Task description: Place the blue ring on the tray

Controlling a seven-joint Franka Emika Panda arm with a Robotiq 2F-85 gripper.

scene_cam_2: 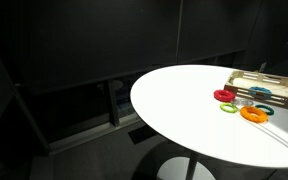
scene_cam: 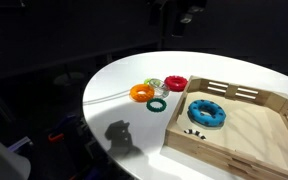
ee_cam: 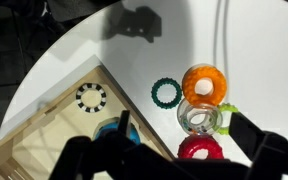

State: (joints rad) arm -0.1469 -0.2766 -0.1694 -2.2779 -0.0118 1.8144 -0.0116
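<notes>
The blue ring lies inside the light-wood tray, near its left end. In the wrist view the blue ring is partly hidden behind a gripper finger, inside the tray. My gripper is open and empty. It hangs high above the table, over the tray's edge and the loose rings. It is a dark shape at the top of an exterior view.
A black-and-white ring lies in the tray corner. On the round white table beside the tray lie an orange ring, a thin dark-green ring, a clear ring and a red ring. The table edge is nearby.
</notes>
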